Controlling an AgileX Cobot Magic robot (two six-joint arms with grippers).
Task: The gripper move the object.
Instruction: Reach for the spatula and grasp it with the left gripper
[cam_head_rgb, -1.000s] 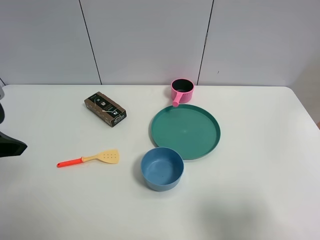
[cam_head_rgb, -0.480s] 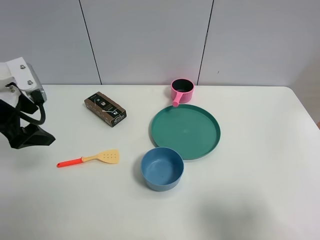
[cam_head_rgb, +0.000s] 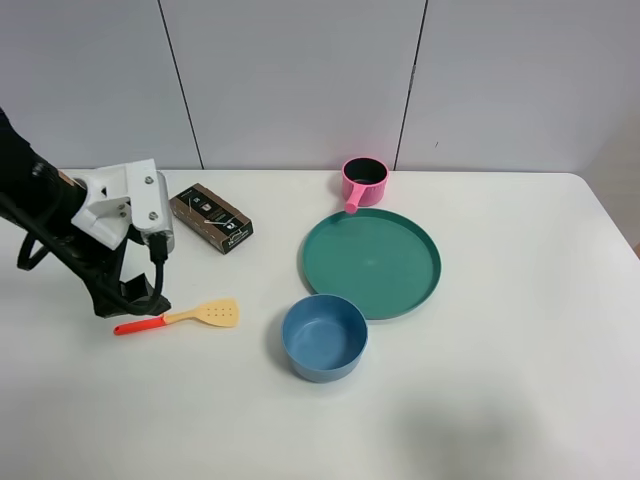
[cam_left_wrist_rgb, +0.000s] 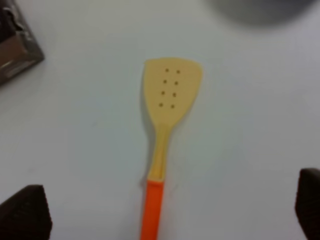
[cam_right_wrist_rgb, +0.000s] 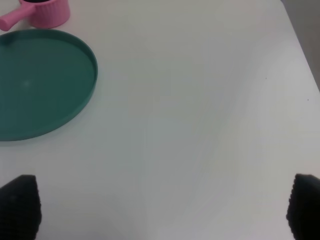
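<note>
The spatula (cam_head_rgb: 205, 315) lies flat on the white table at the left, its pale yellow perforated blade toward the blue bowl and its orange-red handle toward the left. My left gripper (cam_head_rgb: 133, 303) hangs just above the handle end. In the left wrist view the spatula (cam_left_wrist_rgb: 169, 95) lies between the wide-apart black fingertips (cam_left_wrist_rgb: 25, 216) and the gripper (cam_left_wrist_rgb: 167, 215) is open and holds nothing. My right gripper (cam_right_wrist_rgb: 162, 207) is open and empty over bare table; it does not show in the exterior view.
A dark brown box (cam_head_rgb: 210, 218) lies behind the spatula, close to the left arm. A blue bowl (cam_head_rgb: 324, 337) stands right of the blade. A green plate (cam_head_rgb: 425, 240) and a pink pot (cam_head_rgb: 365, 182) are at the centre back.
The left arm has swung in from the table's left edge to above the spatula's handle. The spatula and the other things have not moved.
</note>
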